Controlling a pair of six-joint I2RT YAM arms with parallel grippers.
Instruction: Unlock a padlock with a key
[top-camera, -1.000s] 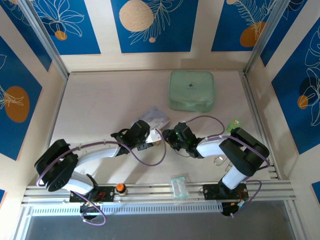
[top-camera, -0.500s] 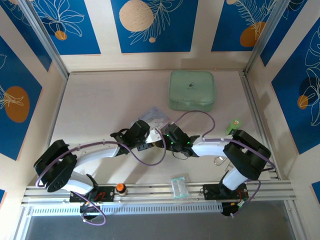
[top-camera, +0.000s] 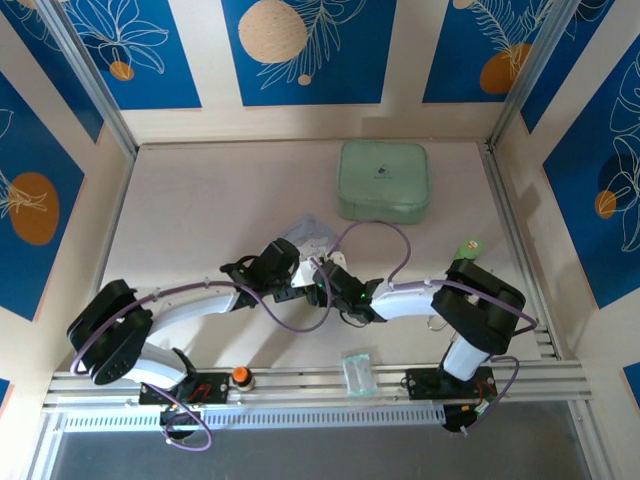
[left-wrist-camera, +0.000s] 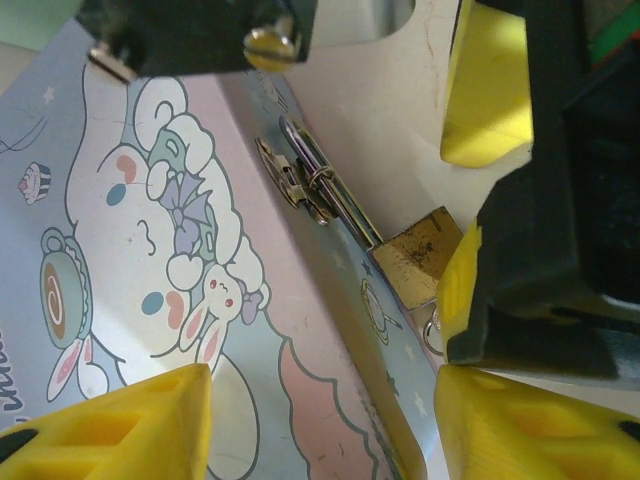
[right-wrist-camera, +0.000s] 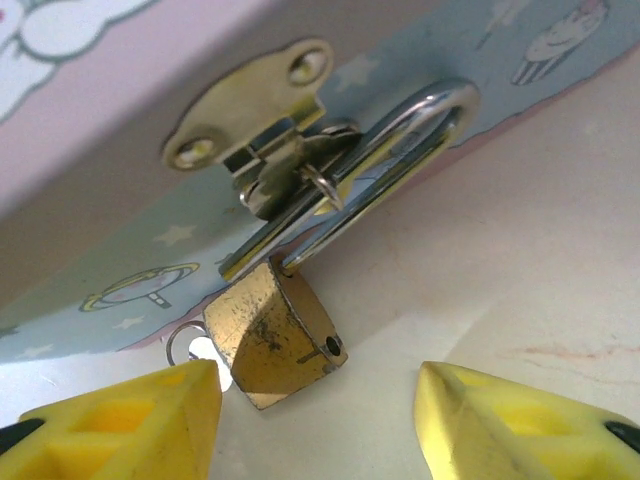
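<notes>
My right fingers (right-wrist-camera: 120, 420) stand about half apart with nothing in them, and bare surface (right-wrist-camera: 520, 300) lies in the gap. Just ahead of them is the padlock (right-wrist-camera: 275, 335). It touches neither tip but sits nearer the one at the left of my wrist view. Its brass body is tilted, with a small dark hole at its lower corner. A small silver ring (right-wrist-camera: 188, 350) peeks out behind the body, next to that same tip. Further ahead, the shackle (right-wrist-camera: 400, 150) runs up through the hasp (right-wrist-camera: 250, 130) on the blue side of the box (right-wrist-camera: 90, 290).

My left fingers (left-wrist-camera: 110, 430) are also about half apart, with the box's cartoon face between them. Whether they press on it I cannot tell. From there the padlock sits ahead, toward the right-hand tip, with my right fingers' yellow pads just beside it. Well beyond both sets of fingers, a green case (top-camera: 385, 180) rests on the surface.
</notes>
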